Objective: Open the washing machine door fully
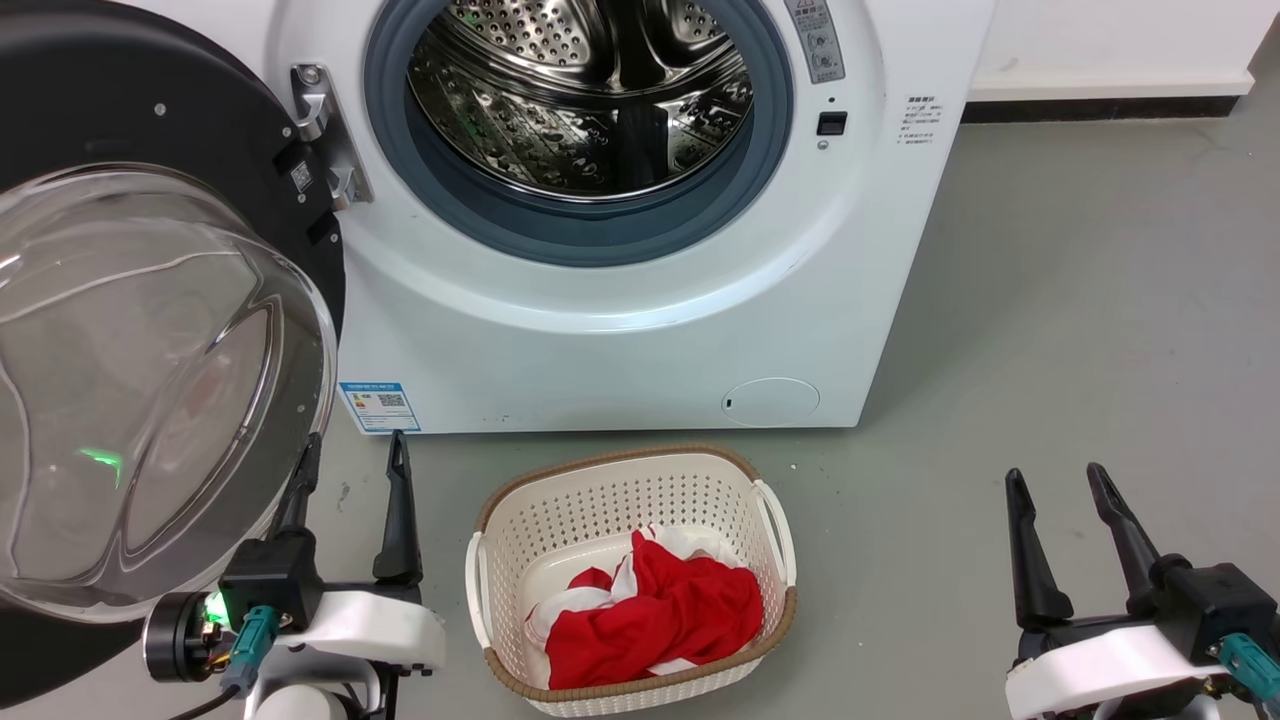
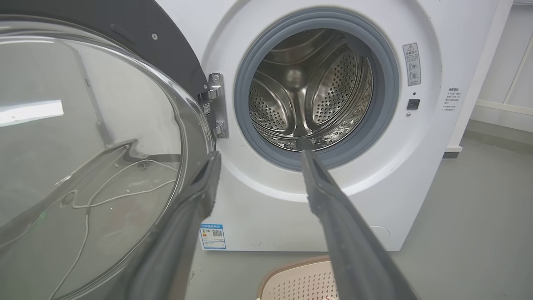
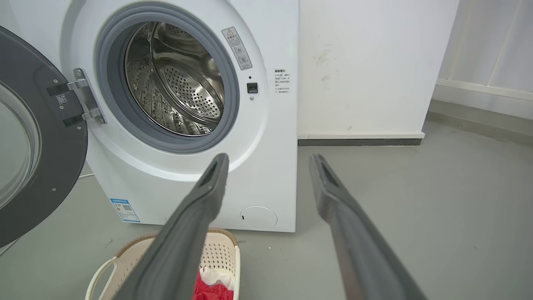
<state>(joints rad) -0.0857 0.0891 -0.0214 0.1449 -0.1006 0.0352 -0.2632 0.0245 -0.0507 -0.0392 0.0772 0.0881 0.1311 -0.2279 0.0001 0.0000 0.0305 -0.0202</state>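
Observation:
The white washing machine (image 1: 620,330) stands ahead with its steel drum mouth exposed. The washing machine door (image 1: 150,380), a black disc with a bulging clear glass bowl, is swung out to the left on its hinge (image 1: 325,130). My left gripper (image 1: 350,450) is open at the lower left, right beside the glass bowl's lower right edge, one finger close against it. In the left wrist view the door (image 2: 91,146) sits left of the open left gripper (image 2: 258,152). My right gripper (image 1: 1055,478) is open at the lower right, empty. The right wrist view shows the door (image 3: 37,137) and the right gripper (image 3: 268,155).
A cream perforated laundry basket (image 1: 520,500) with red and white cloth (image 1: 660,610) sits on the grey floor in front of the machine, between my arms. A white wall with dark skirting (image 1: 1100,100) runs behind on the right. Open floor lies to the right.

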